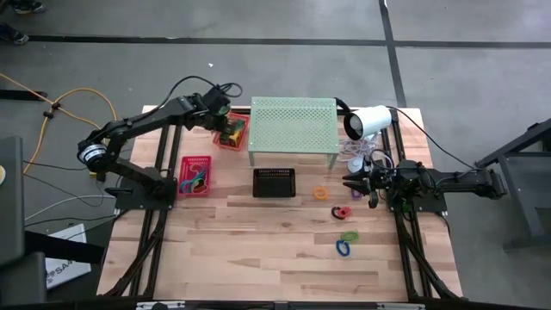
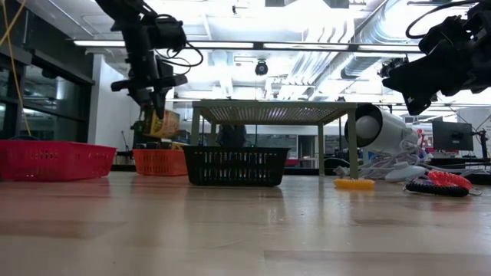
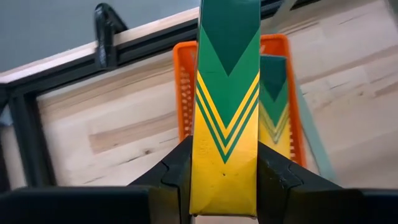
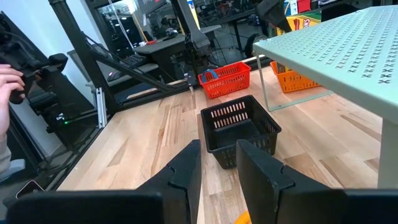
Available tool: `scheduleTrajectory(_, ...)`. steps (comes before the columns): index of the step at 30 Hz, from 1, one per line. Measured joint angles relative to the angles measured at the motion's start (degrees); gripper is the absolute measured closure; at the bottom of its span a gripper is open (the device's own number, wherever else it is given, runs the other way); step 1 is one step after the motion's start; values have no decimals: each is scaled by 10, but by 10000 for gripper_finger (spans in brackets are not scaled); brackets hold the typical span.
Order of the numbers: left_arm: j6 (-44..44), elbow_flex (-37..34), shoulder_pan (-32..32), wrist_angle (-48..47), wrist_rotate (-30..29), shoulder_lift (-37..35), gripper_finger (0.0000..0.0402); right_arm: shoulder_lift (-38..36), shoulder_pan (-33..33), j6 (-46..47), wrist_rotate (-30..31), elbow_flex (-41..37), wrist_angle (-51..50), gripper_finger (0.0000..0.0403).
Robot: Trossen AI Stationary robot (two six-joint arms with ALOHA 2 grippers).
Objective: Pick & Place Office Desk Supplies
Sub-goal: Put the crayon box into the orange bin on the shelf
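Two grippers: under my remote control.
Left gripper (image 3: 224, 186): I see jaws clamped on yellow-and-green chevron box, above orange mesh basket (image 3: 185, 93).
Right gripper (image 4: 217, 165): jaws slightly apart, empty, facing black mesh basket (image 4: 239, 127).

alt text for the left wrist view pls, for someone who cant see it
The left tool grips a yellow-and-green box with chevron stripes between its two dark fingers, held above an orange basket on the wooden table. A second yellow-and-green box lies in that basket, partly hidden behind the held one.
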Motion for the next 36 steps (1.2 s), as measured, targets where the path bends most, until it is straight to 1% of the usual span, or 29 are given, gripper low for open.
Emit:
scheduleTrajectory(4, -12, 0, 0, -13, -17, 0, 293, 0, 0, 0, 0, 0, 0, 313)
scheduleTrajectory(10, -25, 0, 10, -31, -18, 8, 293, 0, 0, 0, 0, 0, 0, 313)
scheduleTrajectory(12, -30, 0, 16, -42, -14, 19, 293, 0, 0, 0, 0, 0, 0, 313)
scheduleTrajectory(17, -31, 0, 17, -33, -2, 45, 293, 0, 0, 0, 0, 0, 0, 313)
scheduleTrajectory(28, -20, 0, 14, 1, 41, 52, 293, 0, 0, 0, 0, 0, 0, 313)
scheduleTrajectory(36, -20, 0, 14, 7, 41, 80, 293, 0, 0, 0, 0, 0, 0, 313)
